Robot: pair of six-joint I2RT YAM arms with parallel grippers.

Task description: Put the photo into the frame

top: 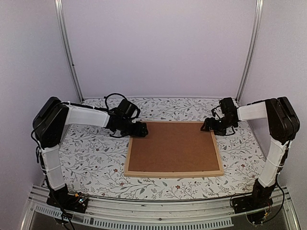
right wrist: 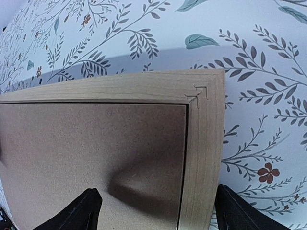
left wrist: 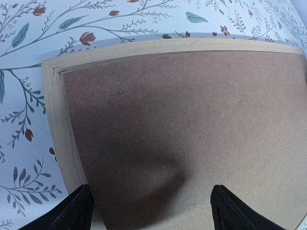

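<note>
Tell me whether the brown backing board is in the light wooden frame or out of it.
In: the brown backing board lies flat inside the light wooden frame, wood strips bordering every side in the top view.

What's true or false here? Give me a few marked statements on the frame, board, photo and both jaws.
1. The backing board sits inside the frame. True.
2. The photo lies beside the frame. False: no photo is in view.
3. Both arms' jaws are shut. False: both stand open.
4. The right jaws are at the frame's far-right corner. True.
5. The frame stands upright. False: it lies flat on the table.
</note>
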